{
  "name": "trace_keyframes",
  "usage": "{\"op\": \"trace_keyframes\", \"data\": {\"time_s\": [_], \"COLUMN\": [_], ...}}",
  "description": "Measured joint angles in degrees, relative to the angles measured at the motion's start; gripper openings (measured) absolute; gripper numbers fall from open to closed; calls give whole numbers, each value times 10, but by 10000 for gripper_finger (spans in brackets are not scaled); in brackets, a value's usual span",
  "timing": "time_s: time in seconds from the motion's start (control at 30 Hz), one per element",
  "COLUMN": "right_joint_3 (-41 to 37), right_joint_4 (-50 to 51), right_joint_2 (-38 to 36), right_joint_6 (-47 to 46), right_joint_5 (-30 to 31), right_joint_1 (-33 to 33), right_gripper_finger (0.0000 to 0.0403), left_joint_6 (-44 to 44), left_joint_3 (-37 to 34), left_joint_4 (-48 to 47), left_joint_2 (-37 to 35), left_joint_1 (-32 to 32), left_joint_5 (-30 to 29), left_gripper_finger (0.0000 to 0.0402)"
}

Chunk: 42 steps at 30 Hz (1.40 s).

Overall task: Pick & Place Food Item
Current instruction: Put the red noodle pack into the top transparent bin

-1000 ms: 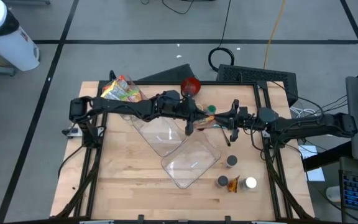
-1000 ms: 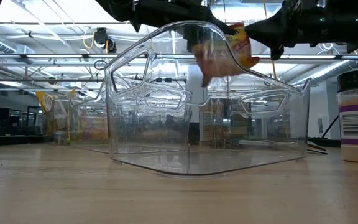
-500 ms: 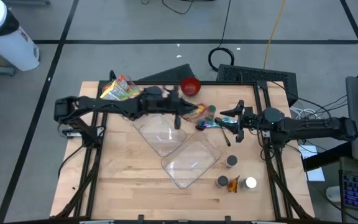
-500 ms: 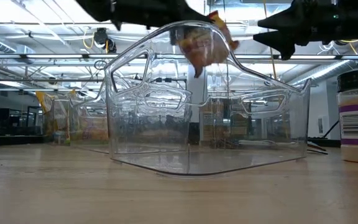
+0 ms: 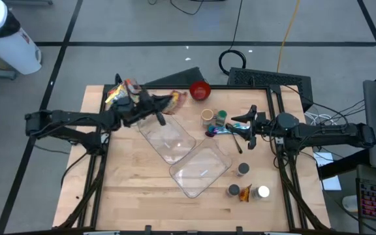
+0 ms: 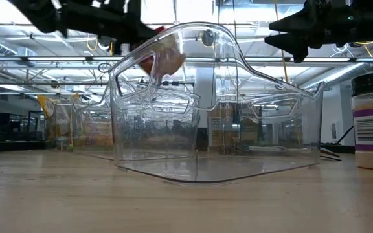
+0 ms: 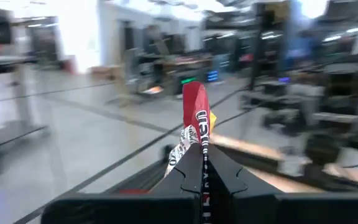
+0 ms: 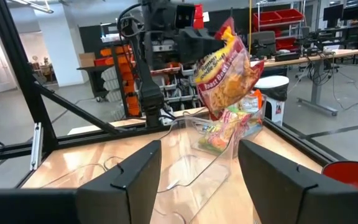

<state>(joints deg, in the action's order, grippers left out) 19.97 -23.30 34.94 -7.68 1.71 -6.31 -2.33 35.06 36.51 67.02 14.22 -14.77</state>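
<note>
High view, read from the left: the left pincer [image 5: 160, 112] is clenched on a red and yellow crinkled foil snack bag [image 5: 175, 99], which hangs in the air over the far left part of the pale wooden bench [image 5: 129, 176], well above the boards. The bag's long axis runs straight out from the pincer tips, away from the left arm and toward a small red bowl [image 5: 200, 89] at the far edge; in the left wrist view it shows edge-on, standing up from between the fingers. Just on the near side of the pincer lies 1 of 3 clear plastic bins [image 5: 167, 138], its open top facing up, so by my judgement the coming move is a short carry toward the near edge and a descent, should this bin be the target. A second clear plastic bin [image 5: 201, 170] touches it toward the right, and a third clear bin stuffed with bright packets [image 5: 124, 93] sits beside the left arm. Further right, the right pincer [image 5: 241, 128] hangs released, holding nothing, just to the right of 2 small round cups [image 5: 213, 116]. Spice jars [image 5: 243, 180] stand at the near right.
</note>
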Motion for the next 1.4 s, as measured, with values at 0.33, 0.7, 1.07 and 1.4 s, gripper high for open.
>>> {"op": "trace_keyframes", "data": {"time_s": [0.33, 0.7, 1.07, 1.4], "right_joint_3": [0, 0, 0, 0], "right_joint_4": [2, 10, 10, 14], "right_joint_2": [0, 0, 0, 0], "right_joint_6": [0, 13, 11, 13], "right_joint_5": [0, 0, 0, 0], "right_joint_1": [0, 0, 0, 0], "right_gripper_finger": [205, 203, 200, 196], "left_joint_6": [-45, -142, -99, -85], "left_joint_3": [-16, -16, -16, -16], "left_joint_4": [-250, -495, -542, -598], "left_joint_2": [-127, -183, -168, -168], "left_joint_1": [0, 41, 100, 140], "left_joint_5": [-204, -210, -103, -40], "left_gripper_finger": [3, 3, 3, 6]}}
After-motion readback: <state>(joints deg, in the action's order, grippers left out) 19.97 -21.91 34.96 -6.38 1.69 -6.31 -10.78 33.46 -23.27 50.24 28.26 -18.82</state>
